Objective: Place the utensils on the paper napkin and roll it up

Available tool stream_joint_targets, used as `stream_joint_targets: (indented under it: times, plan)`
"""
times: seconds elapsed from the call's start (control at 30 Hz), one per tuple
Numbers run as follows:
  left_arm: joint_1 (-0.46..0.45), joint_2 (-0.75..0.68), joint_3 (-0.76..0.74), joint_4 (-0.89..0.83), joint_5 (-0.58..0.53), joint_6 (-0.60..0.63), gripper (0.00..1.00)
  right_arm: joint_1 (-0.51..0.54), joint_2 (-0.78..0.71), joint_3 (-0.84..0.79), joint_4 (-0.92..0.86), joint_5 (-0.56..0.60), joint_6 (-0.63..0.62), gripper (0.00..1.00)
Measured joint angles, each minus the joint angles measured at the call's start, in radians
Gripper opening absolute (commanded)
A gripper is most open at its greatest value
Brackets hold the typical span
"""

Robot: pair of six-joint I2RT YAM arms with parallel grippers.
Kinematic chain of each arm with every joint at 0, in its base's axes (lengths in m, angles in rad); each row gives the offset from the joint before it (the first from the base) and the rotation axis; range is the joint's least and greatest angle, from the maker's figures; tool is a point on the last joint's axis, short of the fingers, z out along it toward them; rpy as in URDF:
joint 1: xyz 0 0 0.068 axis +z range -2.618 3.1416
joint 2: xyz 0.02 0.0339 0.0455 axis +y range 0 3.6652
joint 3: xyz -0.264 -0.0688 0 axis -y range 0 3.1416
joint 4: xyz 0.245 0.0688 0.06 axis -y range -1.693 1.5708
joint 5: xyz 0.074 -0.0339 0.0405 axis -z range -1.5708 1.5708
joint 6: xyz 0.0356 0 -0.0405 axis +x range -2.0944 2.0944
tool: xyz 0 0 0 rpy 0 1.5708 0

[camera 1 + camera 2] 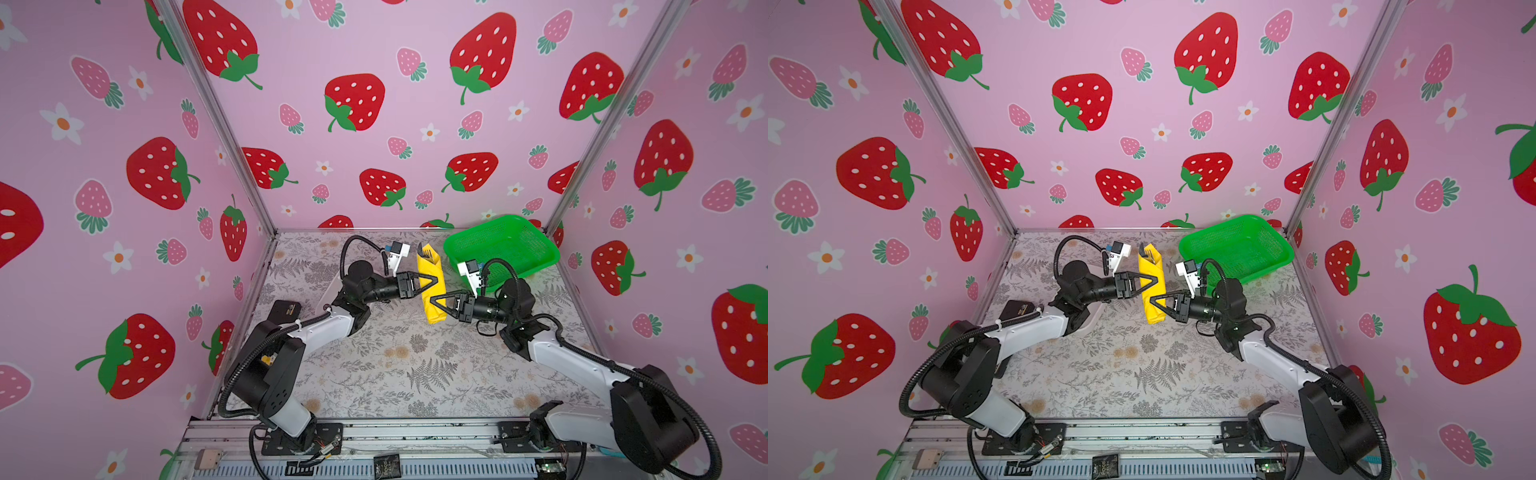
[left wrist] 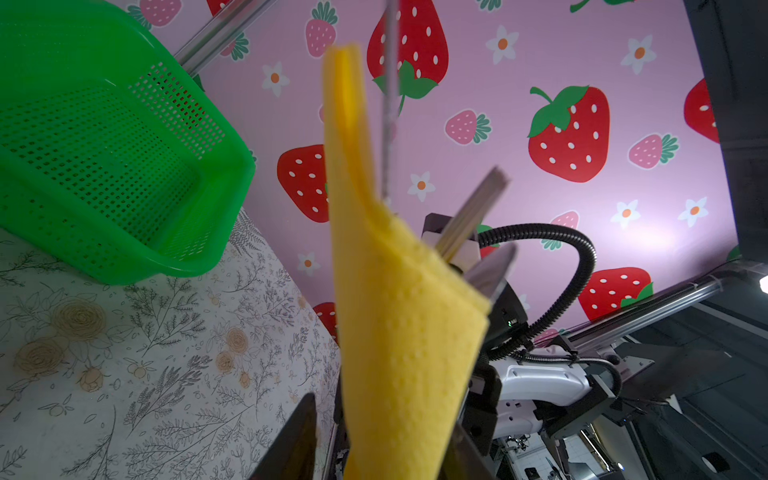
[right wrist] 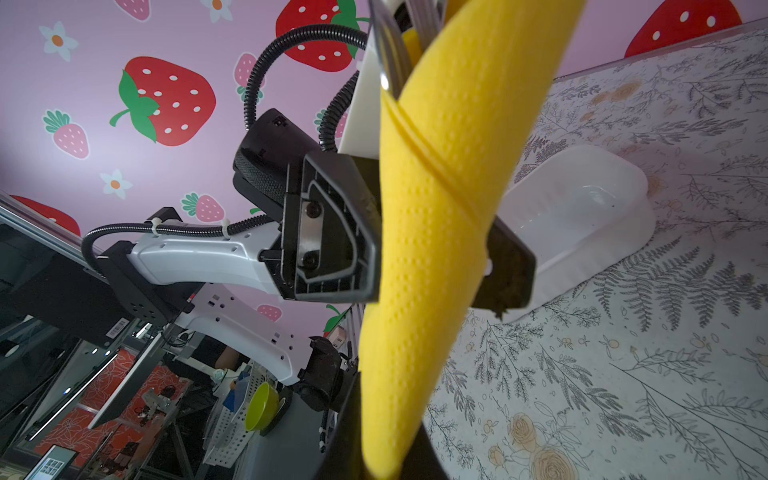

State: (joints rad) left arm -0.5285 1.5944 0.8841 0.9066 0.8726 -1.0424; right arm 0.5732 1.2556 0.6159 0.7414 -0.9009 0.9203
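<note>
— Toward the far middle of the table [image 1: 395, 365], you have the napkin [image 1: 424, 266] rolled into a narrow yellow tube. It runs far to near between your two grippers.
— And the utensils [image 1: 425, 251]?
— Wrapped inside. Their ends poke out of the roll's far end, dark in both top views, silvery in the left wrist view.
— What is the right gripper [image 1: 431, 300] doing?
— It reaches in from the right and is clenched on the napkin's near half.
— And the left gripper [image 1: 436, 279]?
— It comes in from the left, just far of the right one. Its fingers [image 3: 332, 232] stand on either side of the roll. Your left wrist view shows a sliver of gap beside the paper, so it reads as released, not pinching.
— Does the roll touch the table?
— You cannot tell at its near end. The wrist views show the rest raised.
— Anything else close by?
— Your basket [image 1: 503, 243] sits at the far right, just beyond the right wrist. A white tub [image 3: 582, 208] lies on the left by your left arm.
</note>
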Motion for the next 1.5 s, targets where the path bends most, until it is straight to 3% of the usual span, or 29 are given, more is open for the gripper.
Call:
stream_joint_targets:
  times: [0.23, 0.47, 0.6, 0.9, 1.27, 1.5]
  plan:
    - [0.000, -0.004, 0.000, -0.012, 0.008, 0.003, 0.59, 0.000, 0.000, -0.005, 0.019, 0.002, 0.004, 0.12]
    - [-0.007, 0.012, 0.005, 0.040, 0.067, -0.035, 0.58, 0.000, 0.000, -0.006, 0.036, 0.002, 0.015, 0.12]
    - [-0.015, 0.018, 0.016, 0.055, 0.089, -0.050, 0.51, 0.000, 0.000, -0.006, 0.053, 0.001, 0.026, 0.12]
    - [-0.016, 0.016, 0.016, 0.064, 0.084, -0.051, 0.26, 0.000, 0.000, -0.020, 0.066, 0.001, 0.029, 0.12]
    - [-0.016, 0.014, 0.016, 0.076, 0.071, -0.055, 0.09, 0.000, -0.011, -0.036, 0.074, 0.002, 0.029, 0.15]
    - [-0.014, 0.014, 0.016, 0.096, 0.069, -0.064, 0.07, -0.007, -0.042, -0.040, 0.041, 0.008, 0.005, 0.35]
